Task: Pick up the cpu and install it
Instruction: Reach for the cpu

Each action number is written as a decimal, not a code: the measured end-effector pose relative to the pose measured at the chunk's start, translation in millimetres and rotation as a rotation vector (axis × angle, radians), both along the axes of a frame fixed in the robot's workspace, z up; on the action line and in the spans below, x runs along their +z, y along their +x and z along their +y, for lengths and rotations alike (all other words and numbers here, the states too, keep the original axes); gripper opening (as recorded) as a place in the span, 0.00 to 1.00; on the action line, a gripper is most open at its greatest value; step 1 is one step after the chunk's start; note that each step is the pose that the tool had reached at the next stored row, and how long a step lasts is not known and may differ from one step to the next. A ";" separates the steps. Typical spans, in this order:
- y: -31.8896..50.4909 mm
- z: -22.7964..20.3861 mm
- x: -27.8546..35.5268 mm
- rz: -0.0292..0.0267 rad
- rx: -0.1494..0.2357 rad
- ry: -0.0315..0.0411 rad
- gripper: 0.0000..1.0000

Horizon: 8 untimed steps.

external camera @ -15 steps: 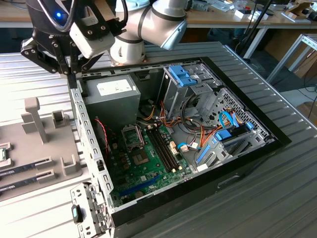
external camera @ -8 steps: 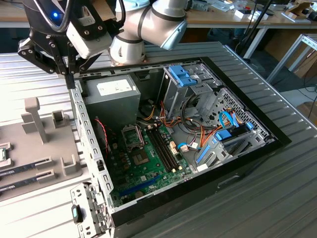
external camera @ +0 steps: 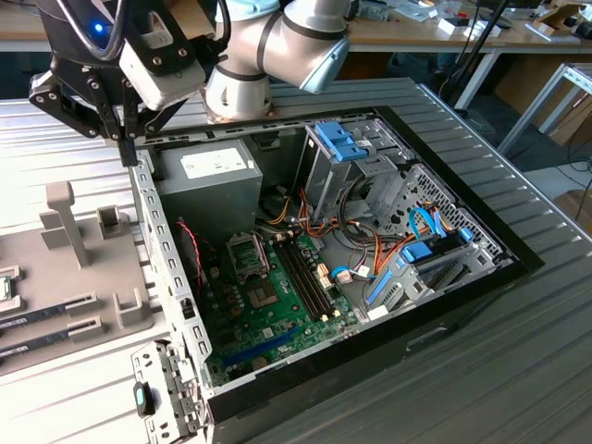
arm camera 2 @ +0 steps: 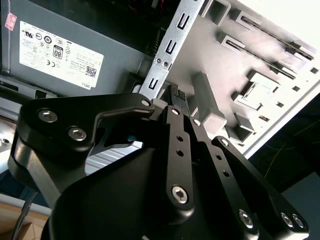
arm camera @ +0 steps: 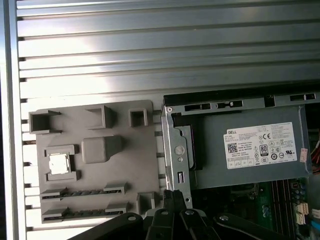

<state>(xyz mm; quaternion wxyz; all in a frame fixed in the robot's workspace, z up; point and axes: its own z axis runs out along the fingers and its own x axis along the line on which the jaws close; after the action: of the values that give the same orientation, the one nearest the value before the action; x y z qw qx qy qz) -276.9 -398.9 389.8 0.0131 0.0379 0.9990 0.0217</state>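
Bench [external camera: 518,370] first: ribbed metal, carrying the open computer case [external camera: 462,301], with a wooden desk [external camera: 407,37] beyond it. Just beside the case's wall lies the grey parts tray [arm camera: 120,165]. I take its moulded pockets to be there to keep each part square for picking. My jaws hang over that case wall, by the power supply [arm camera: 250,145], drawn together and holding nothing. The cpu [arm camera: 59,163] rests in a tray pocket, on the side far from the case.

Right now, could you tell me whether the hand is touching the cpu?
Apart. In the first wrist view, the cpu lies in the grey tray, with bare tray between it and the hand.
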 end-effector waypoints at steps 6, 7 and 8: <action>-2.6 0.0 -0.1 -0.0001 0.000 0.0000 0.11; -2.9 0.0 -0.1 0.0000 0.000 0.0000 0.11; -3.4 0.0 -0.1 0.0000 0.000 0.0000 0.11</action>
<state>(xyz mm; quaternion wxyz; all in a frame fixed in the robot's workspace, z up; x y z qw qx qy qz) -280.3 -398.9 389.7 0.0131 0.0379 0.9990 0.0217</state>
